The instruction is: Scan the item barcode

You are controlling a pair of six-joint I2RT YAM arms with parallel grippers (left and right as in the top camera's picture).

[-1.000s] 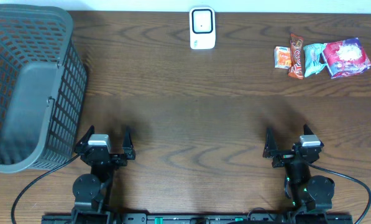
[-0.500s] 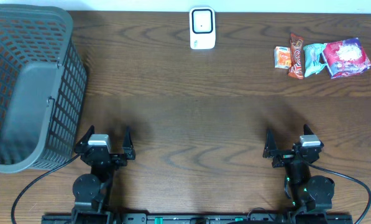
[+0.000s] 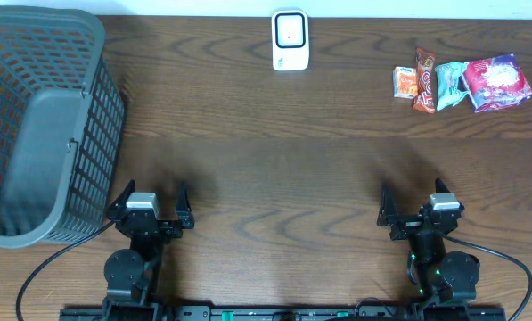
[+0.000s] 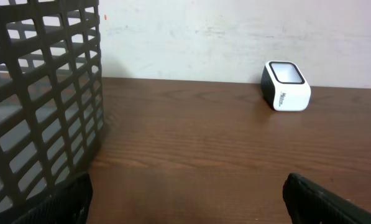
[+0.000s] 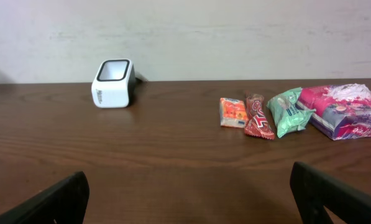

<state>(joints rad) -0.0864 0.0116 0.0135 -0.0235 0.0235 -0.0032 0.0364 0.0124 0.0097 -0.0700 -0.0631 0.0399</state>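
Overhead view, contents: white barcode scanner [image 3: 290, 40] sitting at the far edge of the table [image 3: 274, 160], centre. Orange packet [image 3: 405, 82], red bar [image 3: 425, 80], teal packet [image 3: 449, 84] and pink packet [image 3: 497, 82] lying side by side at far right. Grey mesh basket [image 3: 34, 125] standing at far left. Left gripper [image 3: 150, 201] and right gripper [image 3: 417, 203] sitting at the near edge, jaws gaping wide, holding nothing, well apart from every item.

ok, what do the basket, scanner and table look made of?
Basket: likely dark grey plastic, matte, moulded grid walls. Scanner: white plastic shell, smooth, dark-rimmed pale window on top. Table: brown wood or wood-look laminate, grain visible; can't tell which.
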